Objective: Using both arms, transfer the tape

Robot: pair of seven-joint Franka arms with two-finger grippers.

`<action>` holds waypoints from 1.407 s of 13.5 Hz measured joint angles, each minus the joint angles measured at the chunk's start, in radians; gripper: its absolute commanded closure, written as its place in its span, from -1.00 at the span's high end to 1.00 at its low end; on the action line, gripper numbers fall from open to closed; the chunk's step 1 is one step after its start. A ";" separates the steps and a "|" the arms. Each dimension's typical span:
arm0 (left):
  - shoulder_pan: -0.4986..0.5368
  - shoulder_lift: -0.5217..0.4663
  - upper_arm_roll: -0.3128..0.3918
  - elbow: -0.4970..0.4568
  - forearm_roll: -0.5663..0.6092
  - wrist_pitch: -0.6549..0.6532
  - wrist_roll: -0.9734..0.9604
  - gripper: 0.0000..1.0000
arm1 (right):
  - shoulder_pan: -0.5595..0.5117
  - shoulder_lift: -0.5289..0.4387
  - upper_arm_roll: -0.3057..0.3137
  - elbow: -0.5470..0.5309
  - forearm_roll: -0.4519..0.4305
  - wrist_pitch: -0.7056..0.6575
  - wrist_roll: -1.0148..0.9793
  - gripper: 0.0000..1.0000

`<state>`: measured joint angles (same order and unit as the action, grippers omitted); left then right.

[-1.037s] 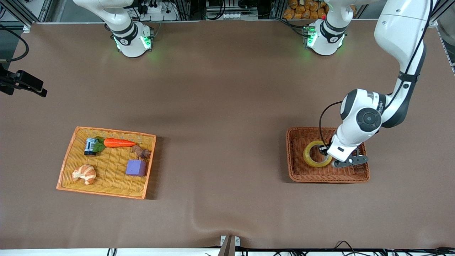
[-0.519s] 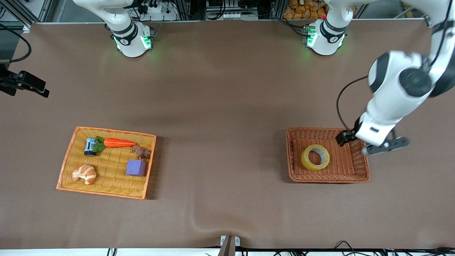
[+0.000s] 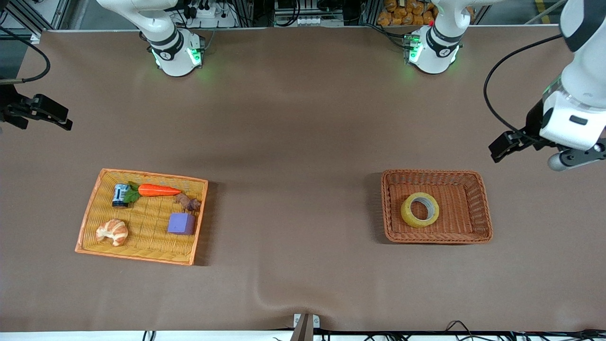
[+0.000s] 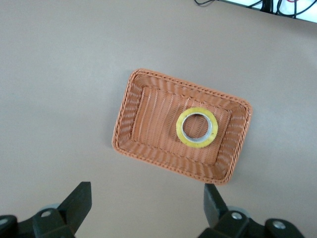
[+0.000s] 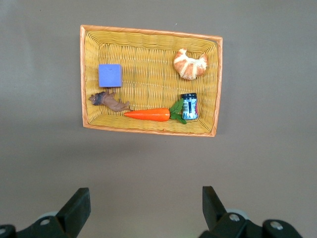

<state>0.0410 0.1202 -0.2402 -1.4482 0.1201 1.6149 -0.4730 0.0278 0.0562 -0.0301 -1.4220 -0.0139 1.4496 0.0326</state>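
Front view: tape (image 3: 420, 210) lying in brown basket (image 3: 436, 206), left claw (image 4: 147, 208) hovering wide, empty, probably finishing; right claw (image 5: 146, 208) waiting wide.

The left gripper (image 3: 530, 150) is only partly shown in the front view: the wrist body covers one finger, and the arm above it is cut off by the frame edge. In the left wrist view, the same gripper (image 4: 146, 210) shows only the upper parts of its two fingers; the frame edge cuts off the rest. The right gripper (image 3: 40, 113) sits at the frame edge in the front view, its arm out of frame. In the right wrist view, its fingers (image 5: 77, 208) are likewise truncated. The label on the small can (image 5: 189, 106) is too small to read. The brown figure (image 5: 109, 101) in the yellow tray (image 5: 148, 30) cannot be identified.
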 measured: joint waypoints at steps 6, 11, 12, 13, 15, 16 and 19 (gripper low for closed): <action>0.041 -0.040 0.016 0.033 -0.042 -0.110 0.122 1.00 | -0.001 -0.002 -0.001 0.000 0.002 -0.036 0.000 1.00; 0.075 -0.089 0.022 -0.018 -0.069 -0.155 0.153 1.00 | -0.002 -0.014 0.000 0.002 0.012 -0.039 0.000 1.00; 0.081 -0.102 0.022 -0.058 -0.069 -0.130 0.153 1.00 | -0.002 -0.022 0.000 0.002 0.013 -0.041 0.000 1.00; 0.084 -0.116 0.022 -0.103 -0.069 -0.087 0.153 1.00 | -0.002 -0.028 0.000 0.002 0.013 -0.043 0.000 1.00; 0.087 -0.133 0.022 -0.175 -0.070 -0.018 0.153 1.00 | -0.002 -0.036 0.000 0.002 0.013 -0.047 0.000 1.00; 0.087 -0.135 0.021 -0.186 -0.070 -0.006 0.157 1.00 | -0.002 -0.036 0.000 0.002 0.014 -0.047 0.000 1.00; 0.088 -0.146 0.021 -0.184 -0.070 0.003 0.217 1.00 | -0.002 -0.036 0.000 0.001 0.014 -0.047 0.000 1.00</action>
<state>0.1286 -0.0259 -0.2192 -1.6326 0.0506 1.6182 -0.2557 0.0260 0.0200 -0.0302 -1.4207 0.0000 1.4027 0.0327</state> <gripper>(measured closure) 0.000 0.000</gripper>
